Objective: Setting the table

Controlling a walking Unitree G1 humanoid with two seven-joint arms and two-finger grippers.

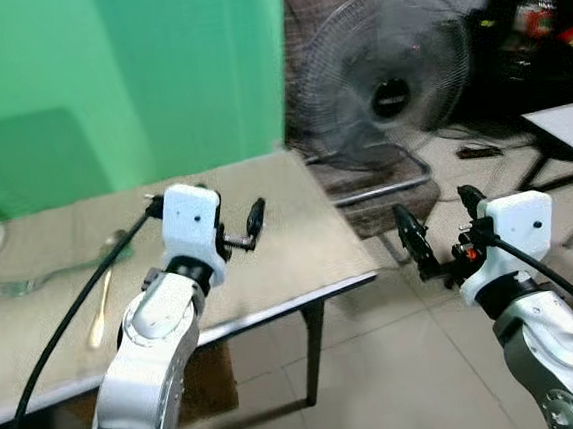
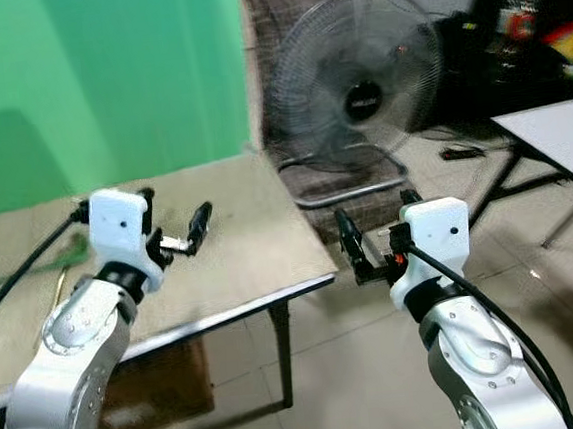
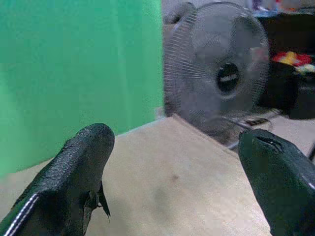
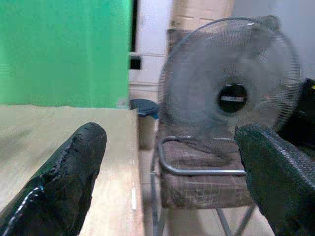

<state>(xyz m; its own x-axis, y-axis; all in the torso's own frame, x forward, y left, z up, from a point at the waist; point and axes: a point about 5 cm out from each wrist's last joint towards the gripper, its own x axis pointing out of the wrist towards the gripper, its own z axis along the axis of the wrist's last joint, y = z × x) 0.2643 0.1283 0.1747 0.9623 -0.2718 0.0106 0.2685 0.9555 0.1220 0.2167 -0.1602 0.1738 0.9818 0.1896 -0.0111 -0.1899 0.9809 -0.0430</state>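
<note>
Here, the left gripper is hovering spread and empty above the table, the fork and spoon lying behind its wrist, while the right gripper, likewise spread and empty, is hanging beyond the table edge, apparently unengaged.

— How many pieces of cutlery lie on the tabletop?
— Two, at the left of the frame: one fork and one gold spoon.
— Any dishes?
— One white rim at the far left edge; I cannot tell what it is.
— And behind?
— One fan, one chair, one white table at right.
— Grippers?
— Two: left gripper, right gripper.
</note>
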